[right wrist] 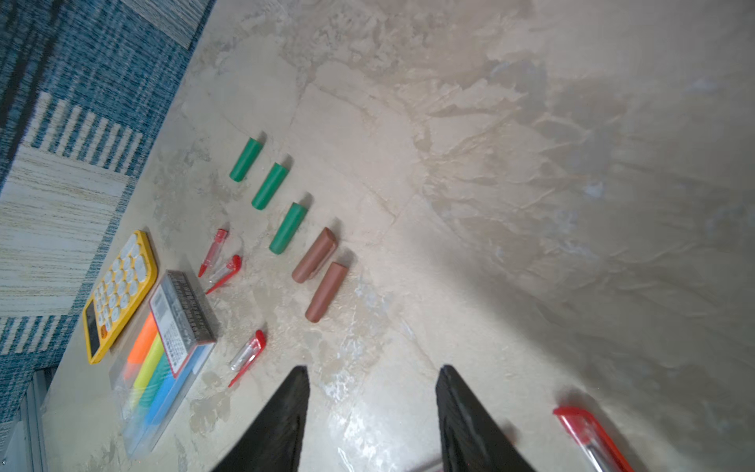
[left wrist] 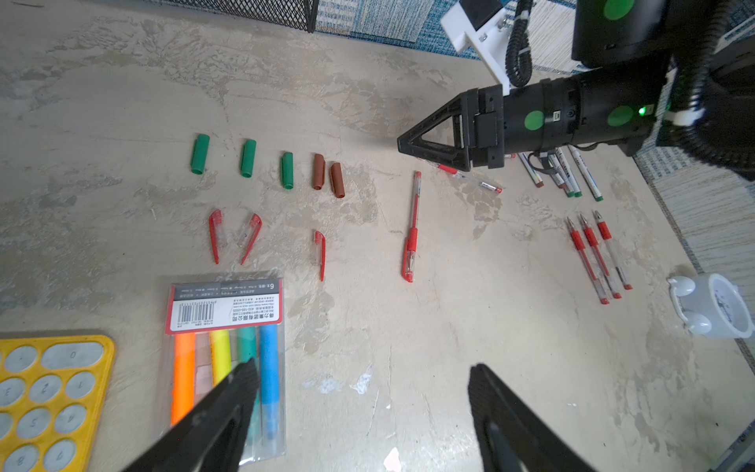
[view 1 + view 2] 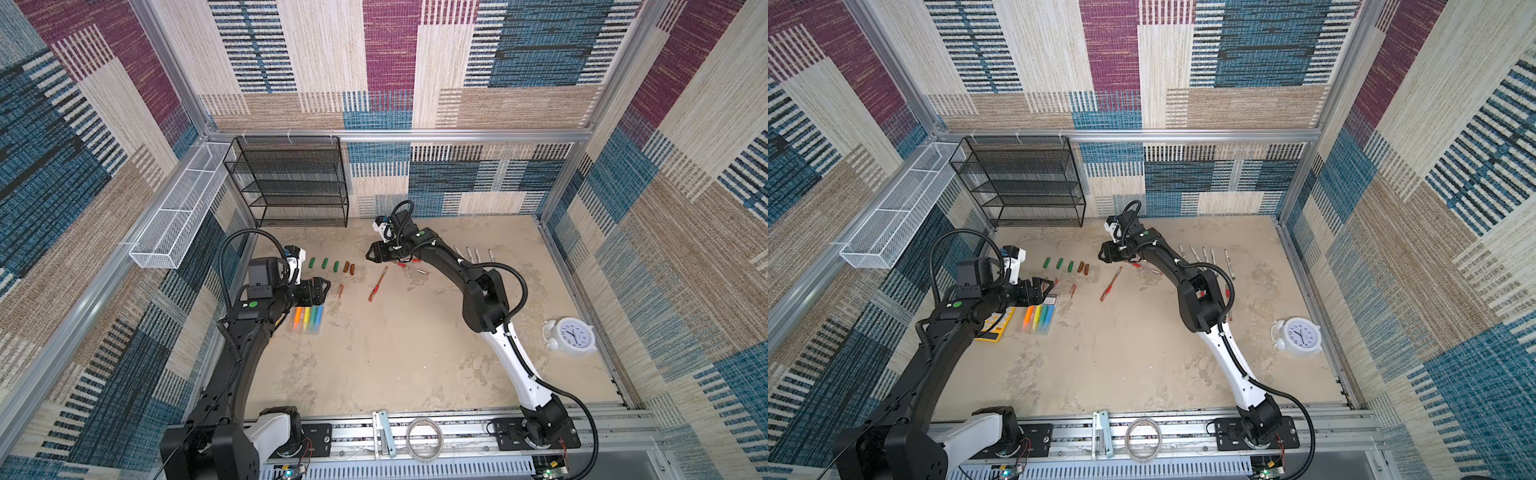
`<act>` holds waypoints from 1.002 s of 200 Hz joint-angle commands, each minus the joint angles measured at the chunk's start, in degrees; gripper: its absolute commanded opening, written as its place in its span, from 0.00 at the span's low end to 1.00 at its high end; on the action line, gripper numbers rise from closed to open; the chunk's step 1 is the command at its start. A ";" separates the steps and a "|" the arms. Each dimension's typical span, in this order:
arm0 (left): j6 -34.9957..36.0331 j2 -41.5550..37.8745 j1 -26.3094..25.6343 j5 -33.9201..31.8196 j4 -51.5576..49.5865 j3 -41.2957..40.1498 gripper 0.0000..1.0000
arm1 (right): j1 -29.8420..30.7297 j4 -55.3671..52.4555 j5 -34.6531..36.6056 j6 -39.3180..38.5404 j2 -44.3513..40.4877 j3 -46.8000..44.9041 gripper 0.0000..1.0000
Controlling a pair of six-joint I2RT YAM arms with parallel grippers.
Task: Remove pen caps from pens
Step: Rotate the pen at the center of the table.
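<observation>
Green pen caps point(image 2: 248, 158) and brown pen caps point(image 2: 337, 180) lie in a row on the table, with slim red pen caps point(image 2: 320, 253) nearer. One capped red pen point(image 2: 412, 227) lies alone mid-table point(image 3: 378, 284). Another clear pen point(image 2: 470, 177) lies just under my right gripper point(image 3: 370, 253), which is open and empty point(image 1: 372, 367). White-barrelled pens point(image 2: 572, 175) and uncapped red pens point(image 2: 596, 257) lie to the right. My left gripper point(image 2: 362, 363) is open and empty, hanging beside the highlighter pack, at the left in both top views point(image 3: 322, 289).
A clear highlighter pack point(image 3: 308, 320) and a yellow calculator point(image 2: 49, 400) lie under my left arm. A white alarm clock point(image 3: 571, 336) stands at the right. A black mesh shelf point(image 3: 291, 183) and a white mesh basket point(image 3: 174, 220) stand along the back left.
</observation>
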 commanded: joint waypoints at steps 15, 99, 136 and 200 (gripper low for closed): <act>0.33 0.21 0.03 0.06 0.87 0.25 0.85 | 0.24 -2.19 -1.85 1.51 1.75 0.11 0.54; -0.41 -0.15 0.11 0.79 -0.03 1.06 0.85 | 1.00 -2.36 3.89 -1.52 -8.93 -20.34 0.53; -0.68 0.02 0.11 0.76 0.70 0.52 0.85 | 1.21 2.67 3.87 -1.59 -18.26 -37.21 0.52; -0.69 0.46 0.11 1.15 0.77 0.65 0.84 | 4.99 6.38 5.27 -1.15 -29.13 -57.56 0.51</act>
